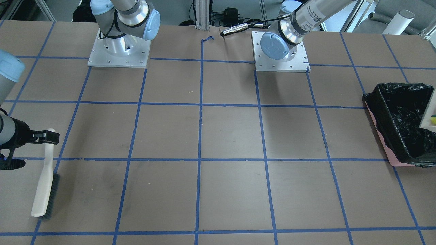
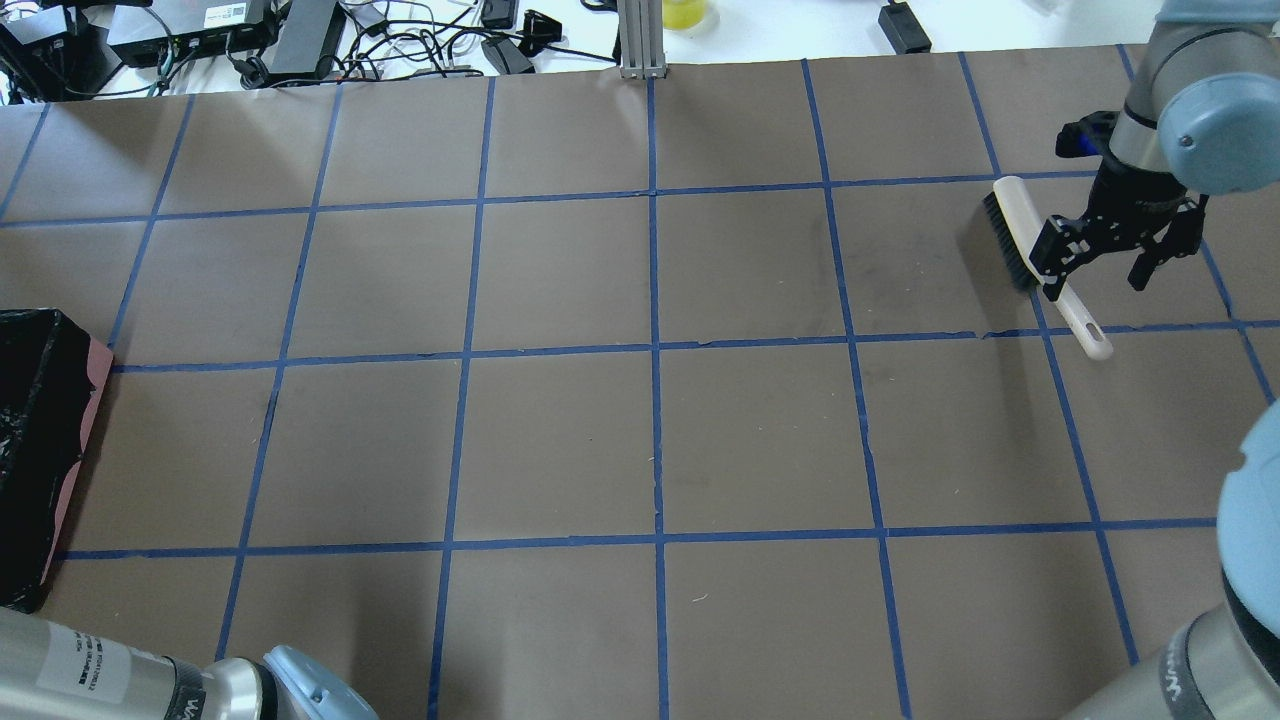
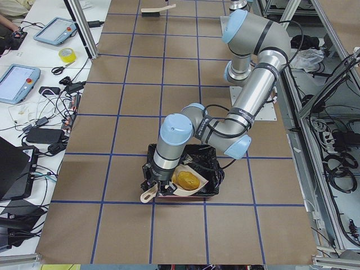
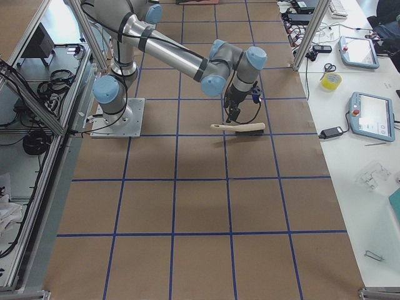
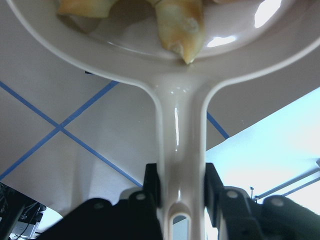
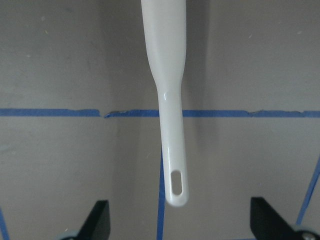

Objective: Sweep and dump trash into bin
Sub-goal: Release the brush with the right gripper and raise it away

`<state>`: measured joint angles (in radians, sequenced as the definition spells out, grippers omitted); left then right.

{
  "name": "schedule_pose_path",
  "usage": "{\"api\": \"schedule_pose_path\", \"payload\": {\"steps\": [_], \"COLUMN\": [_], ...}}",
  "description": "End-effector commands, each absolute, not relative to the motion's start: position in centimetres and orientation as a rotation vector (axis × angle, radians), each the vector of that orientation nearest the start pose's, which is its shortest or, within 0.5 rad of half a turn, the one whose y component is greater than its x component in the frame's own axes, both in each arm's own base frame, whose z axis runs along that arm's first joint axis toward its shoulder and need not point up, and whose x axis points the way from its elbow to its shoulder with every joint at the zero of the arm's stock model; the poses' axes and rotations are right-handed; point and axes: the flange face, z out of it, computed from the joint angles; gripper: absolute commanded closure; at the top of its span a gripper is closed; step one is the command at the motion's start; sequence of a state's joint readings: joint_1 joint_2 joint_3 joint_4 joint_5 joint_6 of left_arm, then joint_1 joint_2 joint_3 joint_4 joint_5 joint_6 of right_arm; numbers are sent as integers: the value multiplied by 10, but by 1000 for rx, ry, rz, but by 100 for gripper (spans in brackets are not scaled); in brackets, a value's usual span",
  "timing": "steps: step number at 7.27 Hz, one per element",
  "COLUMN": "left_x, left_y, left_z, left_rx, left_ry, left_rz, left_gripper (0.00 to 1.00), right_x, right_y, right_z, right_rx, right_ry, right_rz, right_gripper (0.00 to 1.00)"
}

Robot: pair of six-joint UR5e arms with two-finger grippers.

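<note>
The table (image 2: 560,440) is covered in matte brown paper and ruled into squares by blue tape. At its edge on the robot's left stands one bin (image 1: 395,119), a rectangular box lined with crinkly, glossy black plastic, with a pink strip (image 2: 82,430) showing along its base. The left gripper (image 5: 181,182) is clamped on the flat handle of one smooth, glossy beige plastic dustpan (image 5: 179,115), which hangs over the bin's opening. Three pieces of trash lie in the pan: a rounded, shiny yellow-brown lump (image 3: 187,180), a curled orange-cream peel-like piece (image 5: 180,20) and a yellow sponge with a green side (image 1: 434,119), the sponge only partly in view. Toward the table's right end, in the half away from the robot, one brush (image 1: 42,183) lies flat: a long, narrow, glossy cream back tapering to a slim handle with an oval hang hole, and a row of dark bristles (image 1: 53,194) along one side. The right gripper (image 2: 1093,282) sits over that handle with its two black fingers (image 6: 97,220) spread wide, the handle between them and touching neither in the wrist view.
</note>
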<state>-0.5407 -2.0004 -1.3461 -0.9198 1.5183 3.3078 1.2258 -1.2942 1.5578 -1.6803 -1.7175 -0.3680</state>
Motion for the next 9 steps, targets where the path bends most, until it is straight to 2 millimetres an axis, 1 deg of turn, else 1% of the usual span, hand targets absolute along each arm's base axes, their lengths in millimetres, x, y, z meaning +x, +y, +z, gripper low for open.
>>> {"api": "schedule_pose_path", "payload": {"steps": [1,2,3,4,5,6,7,8,9], "left_x": [493,492,483,465,456,452,447,442,436], "left_y": [-450,-433,-423,-414,-406,-404,-403,-402,-399], "left_z": [428,426,419,405,409,418,432,446,456], "left_rx": [-3296,-3368,-3480,-3501,-3501,-3511,-3539,-3554,-3570], "left_ry": [-1395,-1392,-1350,-1348,-1356,-1352,-1284,-1277,-1274], "left_rz": [-448,-473,-573,-635,-649,-671,-726,-768,-832], "left_gripper": [100,100,100,100,100,100,100,100,100], "right_x": [-58,-51,-30,20,106,163,172,173,174], "right_y": [-535,-521,-519,-519,-510,-495,-495,-500,-508], "right_z": [501,535,549,565,578,578,573,570,560], "right_rx": [-30,-13,20,92,145,210,205,169,159], "right_ry": [3202,3213,3190,3189,3190,3175,3166,3153,3143], "right_rz": [108,50,-14,-74,-132,-145,-136,-195,-252], "right_gripper": [1,1,0,0,0,0,0,0,0]}}
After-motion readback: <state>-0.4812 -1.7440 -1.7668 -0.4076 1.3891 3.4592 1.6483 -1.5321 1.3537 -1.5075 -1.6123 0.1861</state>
